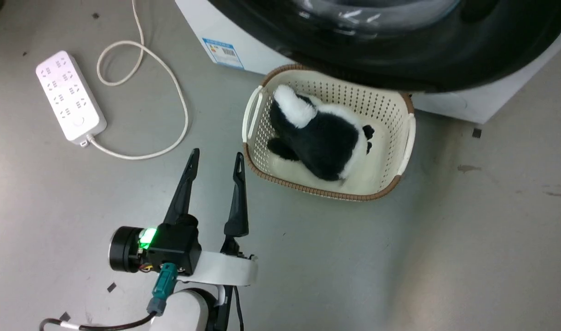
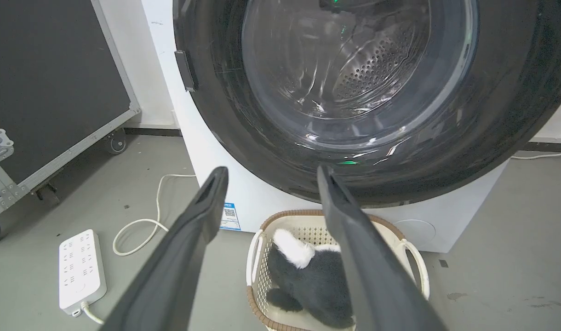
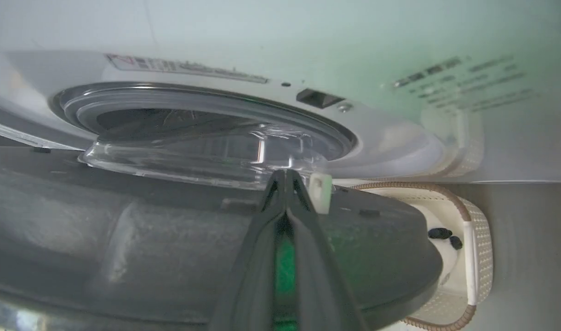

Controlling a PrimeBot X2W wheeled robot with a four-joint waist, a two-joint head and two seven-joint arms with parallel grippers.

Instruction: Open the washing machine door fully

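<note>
Right wrist view: the door is ajar, off the machine. The right gripper, fingers pressed together and empty, sits at its inner face. Head view: door at 1 o'clock; left gripper spread, idle. Remaining: the full swing.

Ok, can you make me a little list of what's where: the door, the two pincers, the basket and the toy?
washing machine door: partly open, glass bowl swung off the machine's front
right pincer: shut, tips against the door's inner side
left pincer: open, holding nothing, above the floor beside the basket
basket: on the floor below the door's lower edge
plush toy: black and white, lying in the basket
power strip: white, on the floor, cord looped
</note>
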